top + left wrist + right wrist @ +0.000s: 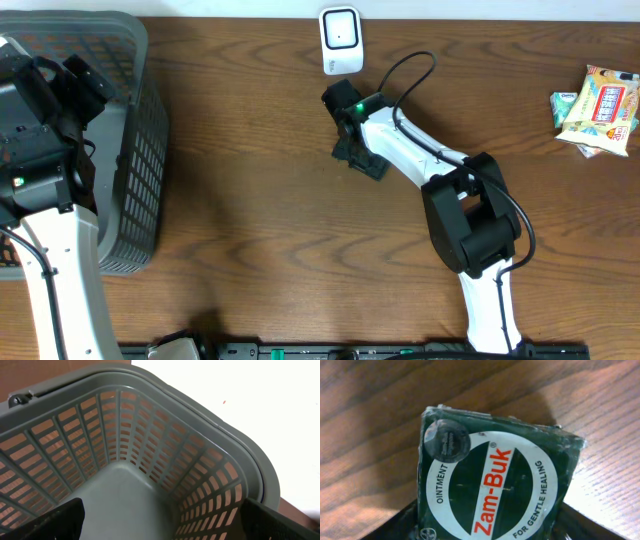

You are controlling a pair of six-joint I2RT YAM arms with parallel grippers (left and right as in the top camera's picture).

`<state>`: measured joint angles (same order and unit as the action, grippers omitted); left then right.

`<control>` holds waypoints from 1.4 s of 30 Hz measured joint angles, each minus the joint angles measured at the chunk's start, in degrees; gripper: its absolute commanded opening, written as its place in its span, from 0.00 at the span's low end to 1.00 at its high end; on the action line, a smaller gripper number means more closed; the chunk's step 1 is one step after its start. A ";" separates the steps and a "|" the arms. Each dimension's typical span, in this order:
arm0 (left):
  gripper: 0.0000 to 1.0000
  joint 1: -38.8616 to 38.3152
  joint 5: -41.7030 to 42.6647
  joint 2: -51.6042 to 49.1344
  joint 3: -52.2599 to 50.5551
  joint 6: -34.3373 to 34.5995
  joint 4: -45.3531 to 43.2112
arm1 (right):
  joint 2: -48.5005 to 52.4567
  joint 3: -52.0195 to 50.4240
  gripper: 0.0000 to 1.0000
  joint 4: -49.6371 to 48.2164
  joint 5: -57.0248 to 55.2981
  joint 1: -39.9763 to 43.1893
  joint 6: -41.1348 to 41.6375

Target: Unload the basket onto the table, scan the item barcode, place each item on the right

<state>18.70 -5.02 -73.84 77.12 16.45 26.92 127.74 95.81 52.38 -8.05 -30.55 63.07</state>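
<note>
The item is a dark green Zam-Buk ointment box [495, 480] with a white oval label and red lettering. It fills the right wrist view, and no barcode shows on the face turned to the camera. My right gripper [487, 527] is closing on it, one black finger at each side. From overhead the box [362, 158] is low over the wooden table, a little in front of the white scanner [340, 40] at the back edge. My left gripper [162, 522] hangs wide open over the inside of the grey basket [150, 440], with nothing between its fingers.
The grey mesh basket [140, 150] stands at the left edge with the left arm [40, 150] over it. Yellow snack packets [598, 110] lie at the far right. A black rail [350, 350] runs along the front edge.
</note>
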 measured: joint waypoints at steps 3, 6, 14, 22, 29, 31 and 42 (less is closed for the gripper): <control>0.98 0.00 0.00 0.00 0.00 0.00 0.02 | -0.31 -0.50 0.52 -0.68 -0.59 -0.02 -0.59; 0.98 0.00 0.00 0.00 0.00 0.00 0.00 | -0.39 -0.59 0.52 -0.83 -2.01 -0.02 -1.66; 0.98 0.00 0.00 0.00 0.00 0.00 0.02 | -0.39 -0.22 0.51 -0.09 -15.04 -0.04 -7.48; 0.98 0.00 0.00 0.00 0.00 0.00 0.02 | -3.48 0.90 0.51 -1.70 -43.80 -2.89 -13.94; 0.98 0.00 0.02 0.00 0.00 0.00 0.02 | -5.16 1.51 0.52 -5.16 -70.97 -7.76 -16.65; 0.98 0.00 0.02 0.00 0.00 0.00 0.02 | -5.16 1.53 0.52 -5.66 -73.88 -8.33 -17.09; 0.98 0.00 0.00 0.00 0.00 0.00 0.02 | -5.16 1.53 0.53 -6.36 -67.47 -8.33 -18.43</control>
<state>18.70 -5.02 -73.84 77.12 16.45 26.94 122.58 97.34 46.02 -75.53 -38.87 44.64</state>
